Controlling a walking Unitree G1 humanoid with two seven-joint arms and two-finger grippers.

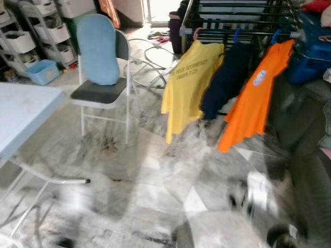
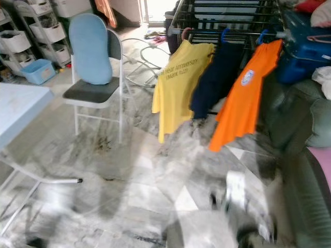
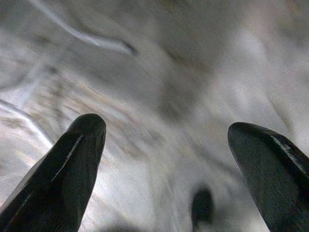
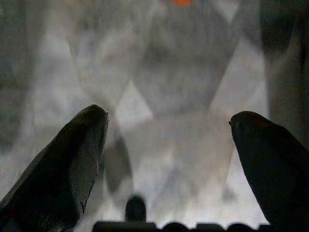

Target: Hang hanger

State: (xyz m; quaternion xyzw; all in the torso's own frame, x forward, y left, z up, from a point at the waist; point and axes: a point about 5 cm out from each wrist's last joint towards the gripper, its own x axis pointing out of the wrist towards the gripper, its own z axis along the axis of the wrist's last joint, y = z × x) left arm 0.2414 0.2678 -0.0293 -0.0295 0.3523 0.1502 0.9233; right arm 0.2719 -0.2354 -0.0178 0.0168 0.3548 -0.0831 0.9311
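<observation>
- L gripper jaws spread, empty, over marble floor.
- R gripper jaws spread, empty.
- Shirts' hangers on rack, well apart from both.

Cluttered room with marble-patterned floor, blurred toward the near edge.

Folding chair with dark seat, standing beside a pale blue table, blue cushion propped upright against its back. White shelving with bins behind, small blue tub on the floor beside it. White hose looped on the floor past the chair. Blue suitcase at far right.
</observation>
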